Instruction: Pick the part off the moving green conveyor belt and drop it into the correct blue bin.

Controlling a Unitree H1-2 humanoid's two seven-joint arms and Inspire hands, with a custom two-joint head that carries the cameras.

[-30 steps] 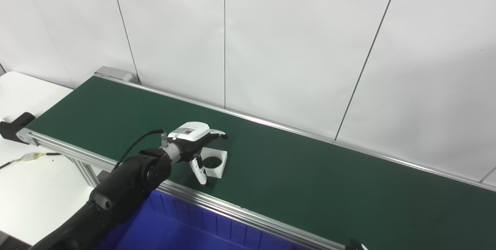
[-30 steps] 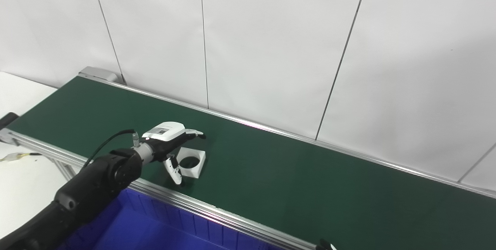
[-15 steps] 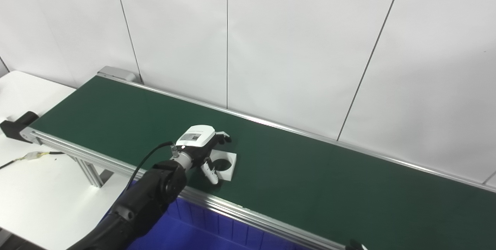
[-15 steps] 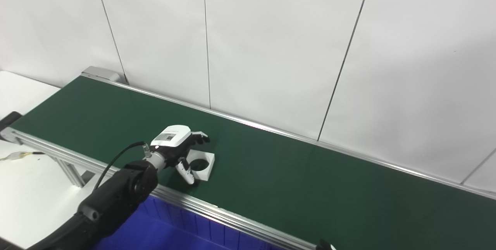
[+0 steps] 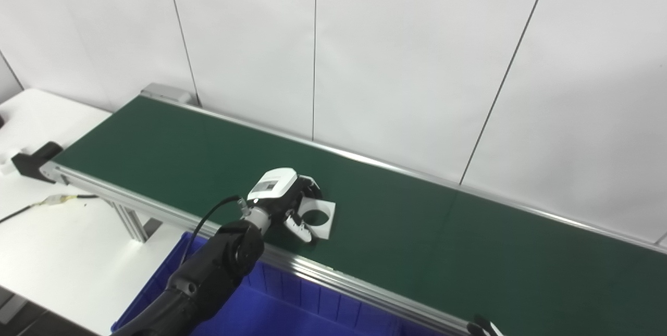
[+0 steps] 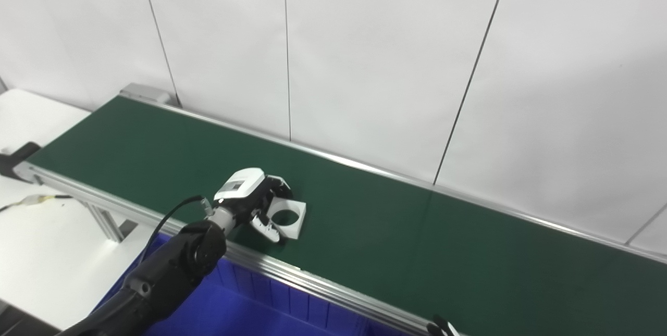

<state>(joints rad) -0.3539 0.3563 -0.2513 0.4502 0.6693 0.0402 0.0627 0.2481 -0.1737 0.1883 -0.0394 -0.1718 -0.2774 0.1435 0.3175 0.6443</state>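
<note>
A white square part with a round hole (image 5: 319,215) lies flat on the green conveyor belt (image 5: 469,252), near its front rail. My left hand (image 5: 285,201) sits at the part's left edge. Its dark fingers (image 5: 312,188) curl over the far left corner, and the white thumb (image 5: 300,226) presses at the near edge. The part rests on the belt inside that grip. Of my right hand (image 5: 482,327) only dark fingertips show at the bottom edge, so its state is unreadable. A blue bin (image 5: 292,315) stands below the front rail, under my left forearm.
A white table (image 5: 62,242) with a cable (image 5: 62,199) lies left of the belt. The belt's motor housing (image 5: 32,159) sticks out at its left end. White wall panels stand right behind the belt's far rail (image 6: 365,169).
The camera has shifted, so the whole scene sits further right. My left hand's fingers went from stretched out over the part to curled around its left edge, with the thumb closing in.
</note>
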